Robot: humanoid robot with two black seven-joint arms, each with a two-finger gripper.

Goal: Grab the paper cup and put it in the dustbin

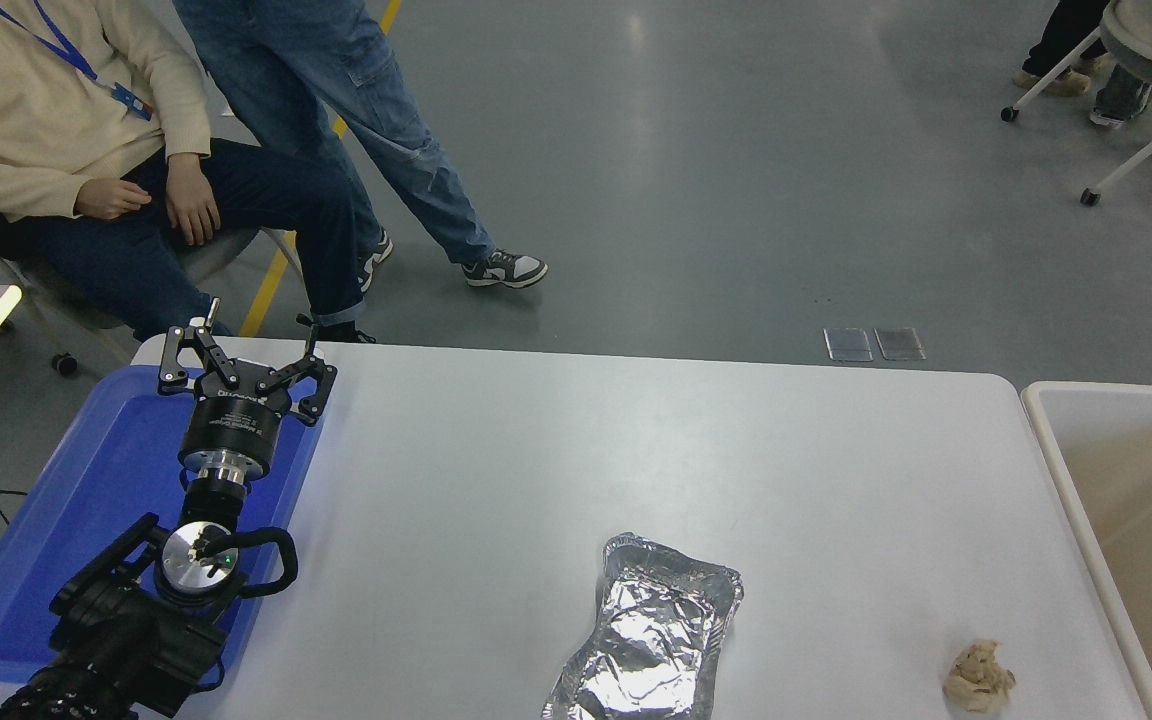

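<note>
I see white table (556, 450), dustbin (1046, 420) at its right edge, blue tray (66, 520) at left. Left gripper (241, 352) parked over tray, fingers spread wide, holding nothing. Can't see paper cup. Foil tray (651, 640), paper wad (978, 677) near front edge.

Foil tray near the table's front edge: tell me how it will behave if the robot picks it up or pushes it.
The foil tray looks thin and crumpled, so it is probably light and would likely dent under a grip. Its creased walls suggest it may flex rather than lift stiffly. Lying flat, it would probably slide when pushed, not roll.
</note>
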